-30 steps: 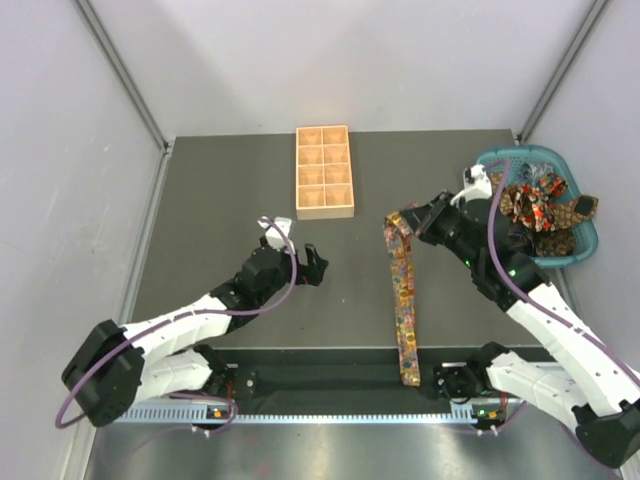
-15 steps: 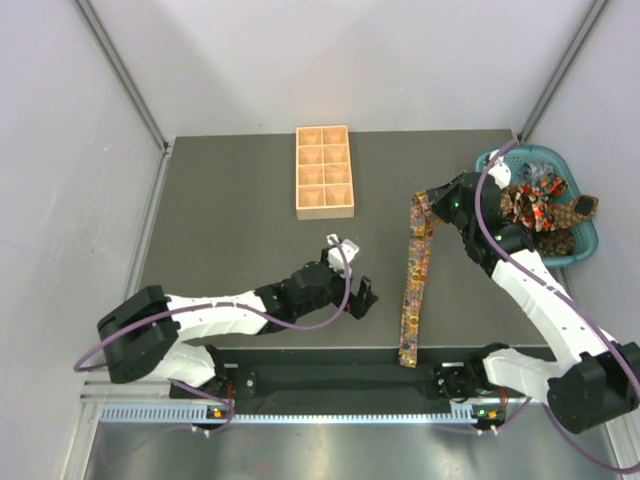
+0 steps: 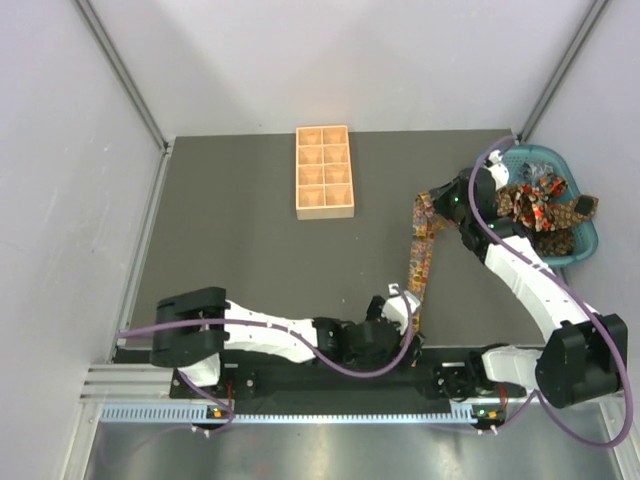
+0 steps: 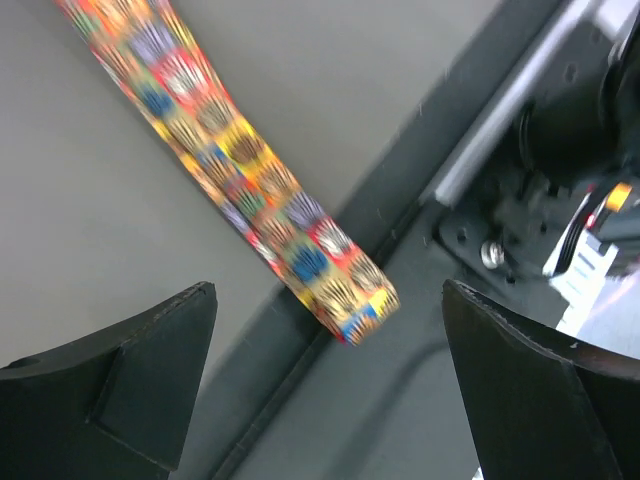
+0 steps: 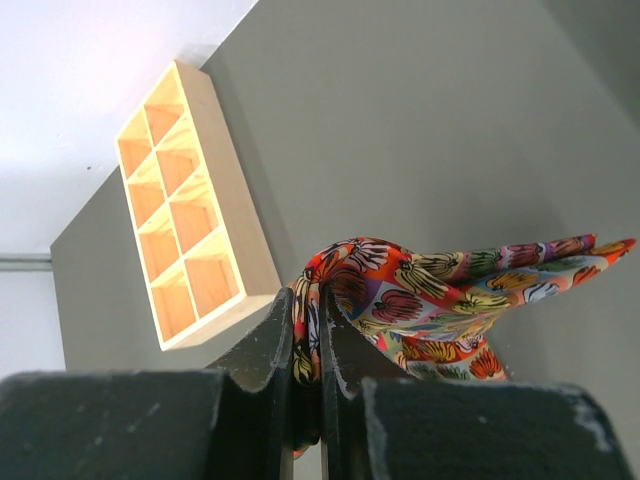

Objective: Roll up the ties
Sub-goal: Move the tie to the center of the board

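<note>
Tie [image 3: 421,255] ran from mid-table to the near edge of the table [image 3: 230,240], its lower end at the lip by the black rail [image 3: 300,378]. Wide tabletop lay to its left, with the tray [image 3: 324,185] well apart. Right gripper [image 3: 433,203] was clamped tight on the raised upper end. Left gripper [image 3: 404,312] gaped wide astride the lower end, fingers [image 4: 150,350] clear of the cloth. More ties [image 3: 540,205] were heaped in the basket [image 3: 588,240].

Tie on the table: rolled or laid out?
Laid out. The tie runs as one long strip from the right pincer; no roll started.
</note>
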Action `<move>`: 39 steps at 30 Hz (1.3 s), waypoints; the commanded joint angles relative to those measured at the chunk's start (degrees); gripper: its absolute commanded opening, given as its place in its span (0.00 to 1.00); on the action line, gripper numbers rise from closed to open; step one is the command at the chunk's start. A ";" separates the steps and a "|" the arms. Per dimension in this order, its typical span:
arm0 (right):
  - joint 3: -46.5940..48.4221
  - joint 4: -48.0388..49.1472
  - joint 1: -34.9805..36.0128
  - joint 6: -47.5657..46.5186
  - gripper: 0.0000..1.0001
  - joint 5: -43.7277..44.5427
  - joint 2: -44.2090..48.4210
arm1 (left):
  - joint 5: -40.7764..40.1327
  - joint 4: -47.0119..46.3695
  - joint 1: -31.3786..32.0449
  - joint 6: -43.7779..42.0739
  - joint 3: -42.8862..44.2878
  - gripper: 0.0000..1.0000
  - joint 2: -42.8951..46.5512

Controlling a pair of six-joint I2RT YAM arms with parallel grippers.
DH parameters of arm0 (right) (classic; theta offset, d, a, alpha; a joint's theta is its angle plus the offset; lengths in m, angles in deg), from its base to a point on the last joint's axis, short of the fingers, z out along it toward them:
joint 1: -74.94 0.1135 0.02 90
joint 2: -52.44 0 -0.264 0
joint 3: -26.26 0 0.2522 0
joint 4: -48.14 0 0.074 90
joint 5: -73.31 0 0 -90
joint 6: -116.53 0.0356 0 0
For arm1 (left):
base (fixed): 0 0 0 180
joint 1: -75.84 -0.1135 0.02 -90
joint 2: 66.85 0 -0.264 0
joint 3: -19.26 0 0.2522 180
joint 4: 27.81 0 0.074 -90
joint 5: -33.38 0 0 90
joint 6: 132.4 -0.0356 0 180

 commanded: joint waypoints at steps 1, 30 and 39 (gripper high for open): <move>0.03 4.18 -1.01 0.34 0.00 -0.54 0.36 | -5.00 3.99 4.04 5.37 2.82 0.99 -3.20; 4.68 1.09 -2.42 2.61 0.01 -1.41 -7.18 | -17.22 30.44 -2.97 15.66 -6.31 0.34 12.67; 11.79 1.03 -2.50 2.29 0.88 -2.47 -15.09 | -21.36 36.77 -8.16 16.54 -10.97 0.33 20.95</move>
